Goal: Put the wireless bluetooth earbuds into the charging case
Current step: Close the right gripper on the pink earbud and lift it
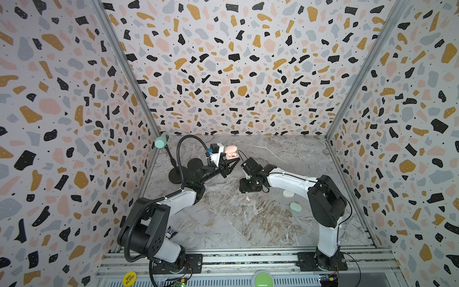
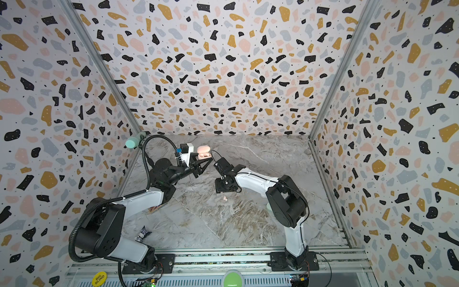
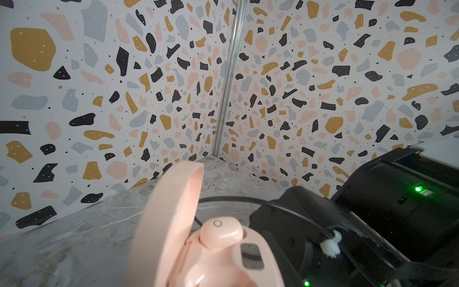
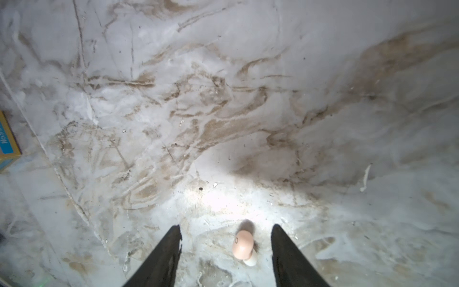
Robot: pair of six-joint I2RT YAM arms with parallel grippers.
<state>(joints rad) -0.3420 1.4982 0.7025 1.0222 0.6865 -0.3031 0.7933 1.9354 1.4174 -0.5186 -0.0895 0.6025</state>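
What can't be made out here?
- Pink charging case: second earbud slot cut off by the left wrist view's bottom edge.
- White case and mint case: shut in a top view, contents hidden by their lids.
- Small object beside the left arm's base: too small to identify in both top views.
- Yellow-and-blue box: cut by the right wrist view's edge, print unreadable.

Pink case (image 1: pixel 231 152) open, lid up, w/ seated bud (image 3: pixel 221 232); loose bud (image 4: pixel 243 244) lying on tabletop (image 4: pixel 223 99).

White arm shells (image 1: pixel 290 180), black joints (image 1: pixel 325 201), tapered black fingers (image 4: pixel 161 258), black cables (image 1: pixel 180 161)
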